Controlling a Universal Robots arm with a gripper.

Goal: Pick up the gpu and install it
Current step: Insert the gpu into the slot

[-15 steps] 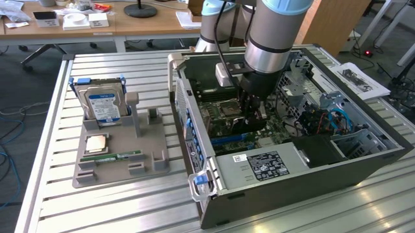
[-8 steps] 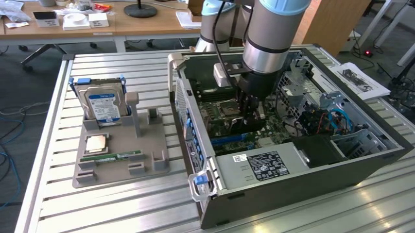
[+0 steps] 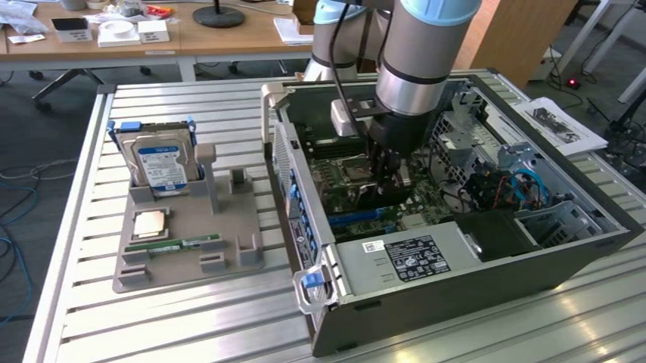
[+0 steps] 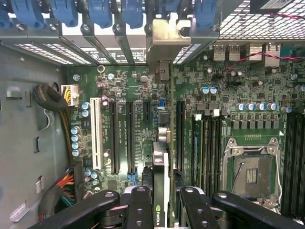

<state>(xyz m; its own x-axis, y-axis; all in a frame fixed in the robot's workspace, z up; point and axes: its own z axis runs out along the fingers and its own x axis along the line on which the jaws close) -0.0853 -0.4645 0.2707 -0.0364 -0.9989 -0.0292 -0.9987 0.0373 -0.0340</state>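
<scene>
We see the gpu held edge-on between our gripper's fingers, which clamp its top edge so the card hangs upright over the motherboard, inside the case. Its bracket sits at the rear slot openings, seemingly to line it up with a slot.
</scene>
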